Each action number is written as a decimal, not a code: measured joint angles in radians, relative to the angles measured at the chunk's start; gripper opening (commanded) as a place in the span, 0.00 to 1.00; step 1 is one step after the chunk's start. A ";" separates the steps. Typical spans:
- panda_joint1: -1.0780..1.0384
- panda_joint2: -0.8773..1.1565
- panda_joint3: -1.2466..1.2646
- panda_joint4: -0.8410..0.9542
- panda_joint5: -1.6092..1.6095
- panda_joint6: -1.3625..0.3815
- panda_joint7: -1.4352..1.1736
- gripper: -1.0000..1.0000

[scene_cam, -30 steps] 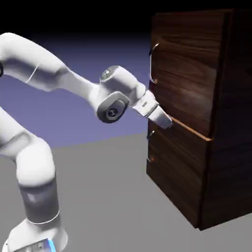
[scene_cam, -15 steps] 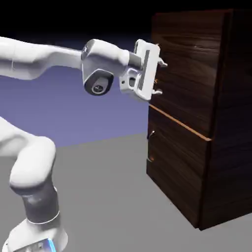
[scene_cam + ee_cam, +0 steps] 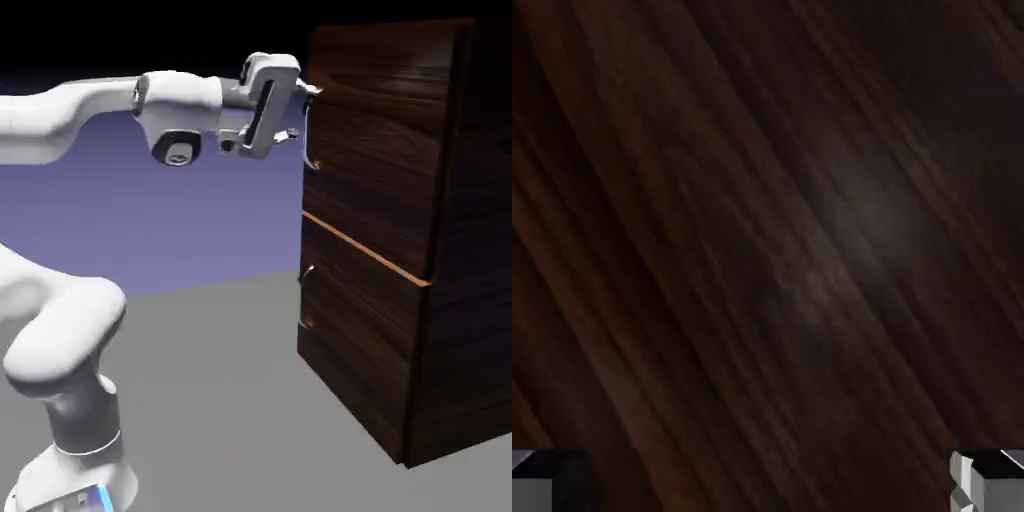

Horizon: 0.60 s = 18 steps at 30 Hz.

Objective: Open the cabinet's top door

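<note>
Nearest along the reach, the white arm [image 3: 80, 105] stretches out almost level from its base [image 3: 75, 475], probably so that its hand can meet the door front rather than come down on it from above. At its end the tool [image 3: 300, 113] is spread wide, with nothing pinched between its tips. One tip is high, by the upper end of the long curved handle [image 3: 306, 130]; the other is lower and a little short of it. I judge this slanted, open pose is meant to let the handle come between the tips or be hooked by one. Whether the upper tip touches the handle I cannot tell. The hand view shows only dark wood between the tips, no handle.

Beyond, the top door [image 3: 385, 150] looks closed, above the thin orange seam [image 3: 365, 248]. The lower panel [image 3: 355, 330] and its small handle [image 3: 302, 295] are below, apart from the tool. The cabinet [image 3: 485, 220] rises at the exterior view's right.

Against the earlier frames, the tool has gone from beside the seam to the height of the long handle, then slightly up and back toward the exterior view's left, uncovering that handle. The doors look unchanged. Pulling seems still to come.
</note>
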 measured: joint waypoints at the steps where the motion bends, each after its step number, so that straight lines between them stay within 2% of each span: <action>1: -0.017 -0.013 0.023 0.010 0.041 0.001 0.043 0.50; 14: -0.234 -0.177 0.315 0.133 0.569 0.008 0.603 0.50; 18: -0.343 -0.200 0.341 0.190 0.609 -0.049 0.604 0.50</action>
